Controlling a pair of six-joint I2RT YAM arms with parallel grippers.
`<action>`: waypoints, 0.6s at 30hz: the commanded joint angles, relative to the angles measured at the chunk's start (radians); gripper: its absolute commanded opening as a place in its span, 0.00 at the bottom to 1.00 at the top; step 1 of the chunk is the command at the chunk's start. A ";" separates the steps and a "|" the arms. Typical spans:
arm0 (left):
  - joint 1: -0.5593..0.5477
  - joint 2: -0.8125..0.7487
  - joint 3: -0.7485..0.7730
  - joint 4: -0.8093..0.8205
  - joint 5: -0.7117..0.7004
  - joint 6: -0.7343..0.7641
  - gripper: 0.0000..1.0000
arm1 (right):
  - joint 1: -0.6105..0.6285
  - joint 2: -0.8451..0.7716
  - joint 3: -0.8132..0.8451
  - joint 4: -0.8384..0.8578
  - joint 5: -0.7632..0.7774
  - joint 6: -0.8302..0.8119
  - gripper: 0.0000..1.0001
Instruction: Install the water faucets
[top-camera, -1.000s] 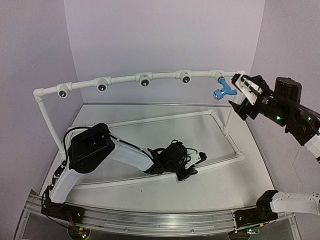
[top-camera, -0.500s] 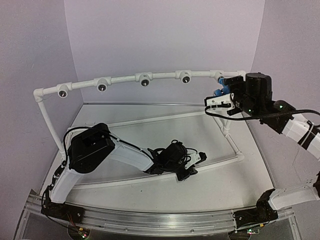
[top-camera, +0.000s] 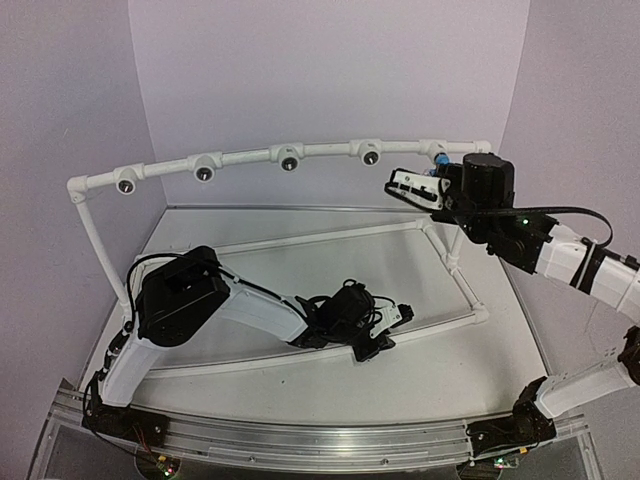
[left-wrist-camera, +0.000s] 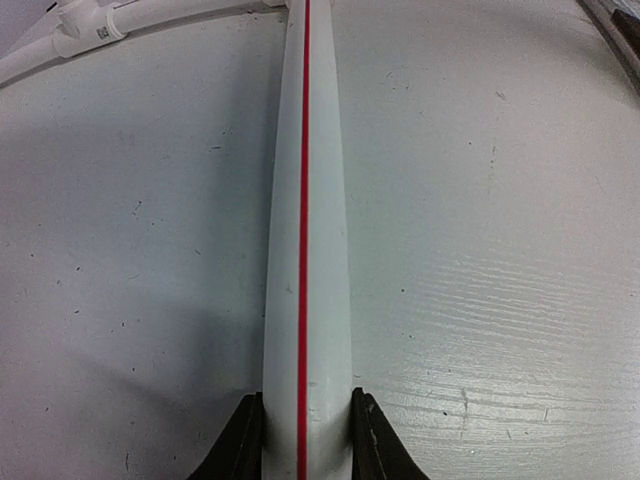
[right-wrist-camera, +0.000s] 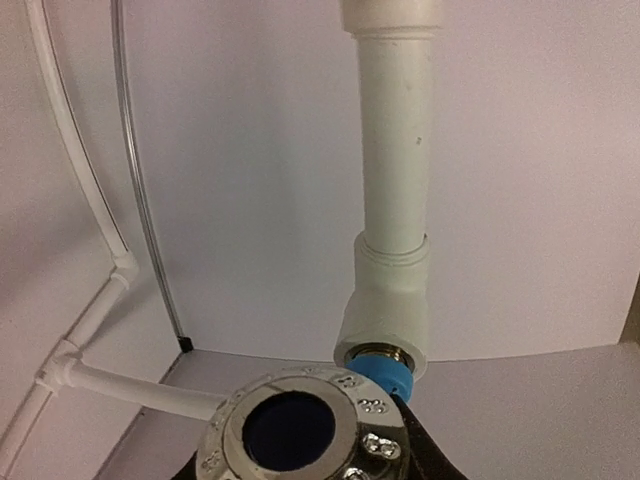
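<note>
Against the lilac wall (top-camera: 320, 80) your faucet (right-wrist-camera: 300, 430) sits in the end tee (right-wrist-camera: 385, 310), long axis and chrome mouth toward your right gripper (top-camera: 406, 184), whose grip is unclear; left gripper (left-wrist-camera: 305, 440) clamps a white pipe (left-wrist-camera: 305, 250).

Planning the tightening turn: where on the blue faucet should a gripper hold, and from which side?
Probably the faucet body behind its chrome-rimmed spout, pinched across the sides, approaching head-on along the tee fitting outlet: the blue neck already sits inside, leaving only the body exposed.
</note>
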 joint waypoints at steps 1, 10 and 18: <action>-0.043 0.097 -0.030 -0.240 0.143 0.028 0.00 | -0.026 0.037 0.021 0.103 0.117 1.086 0.18; -0.044 0.094 -0.034 -0.242 0.140 0.027 0.00 | -0.104 -0.127 -0.248 0.345 -0.170 2.630 0.00; -0.044 0.092 -0.037 -0.241 0.140 0.027 0.00 | -0.124 -0.202 -0.395 0.580 -0.255 2.651 0.45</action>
